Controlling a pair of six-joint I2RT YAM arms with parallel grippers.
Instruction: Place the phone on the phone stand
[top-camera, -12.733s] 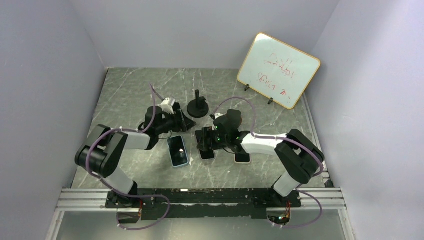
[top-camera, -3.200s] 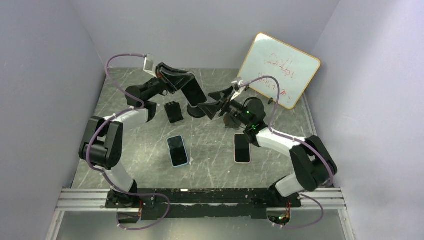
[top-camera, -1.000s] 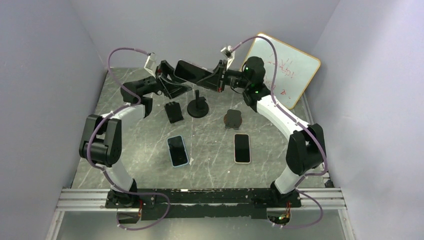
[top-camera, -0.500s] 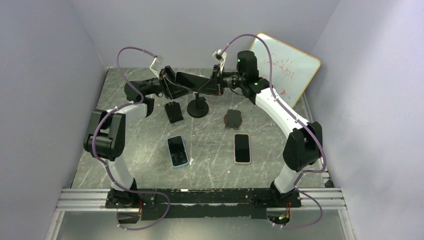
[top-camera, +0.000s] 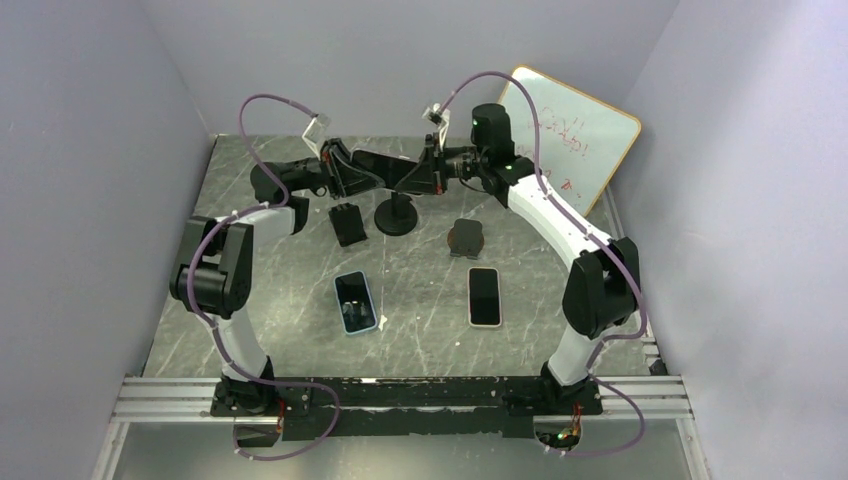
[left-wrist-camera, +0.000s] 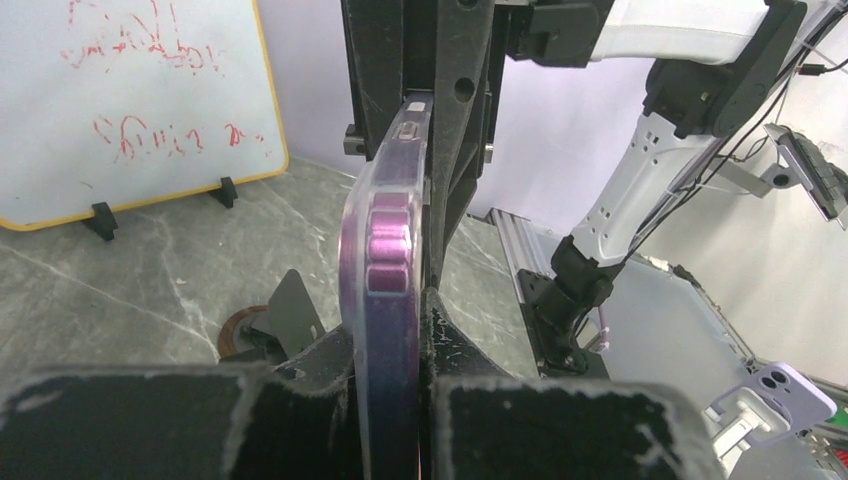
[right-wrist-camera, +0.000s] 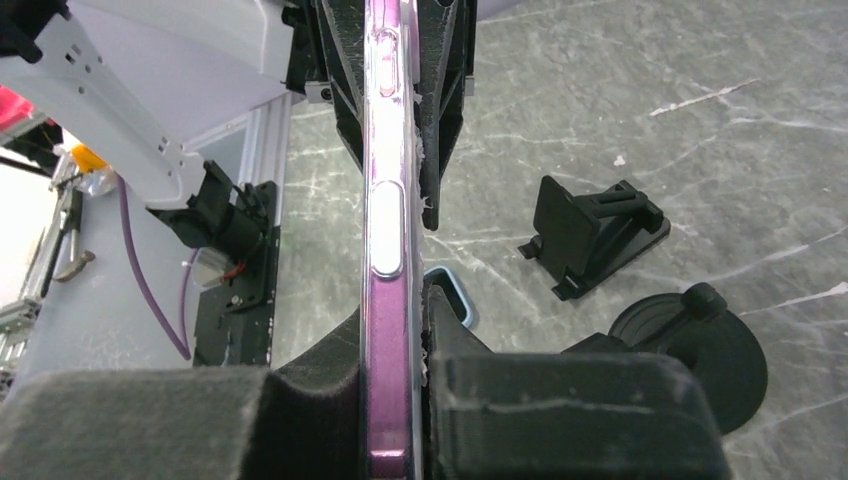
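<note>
A purple-edged phone (top-camera: 385, 168) hangs level in the air at the back of the table, gripped at both ends. My left gripper (top-camera: 350, 176) is shut on its left end, and the pads squeeze the phone's (left-wrist-camera: 385, 260) edge at the left gripper (left-wrist-camera: 392, 345). My right gripper (top-camera: 428, 176) is shut on the other end, clamping the phone (right-wrist-camera: 388, 200) at the right gripper (right-wrist-camera: 392, 345). Just below the phone stands a black phone stand (top-camera: 397, 215) with a round base and upright post; the same phone stand (right-wrist-camera: 700, 350) shows in the right wrist view.
A small black wedge stand (top-camera: 347, 223) lies left of the round one, a brown-based stand (top-camera: 466, 238) to its right. A blue-cased phone (top-camera: 355, 302) and a pale phone (top-camera: 484, 296) lie flat nearer the bases. A whiteboard (top-camera: 556, 140) leans at the back right.
My left gripper has closed onto the phone's left end, so both grippers now hold it. The phone has been lifted off the table.
</note>
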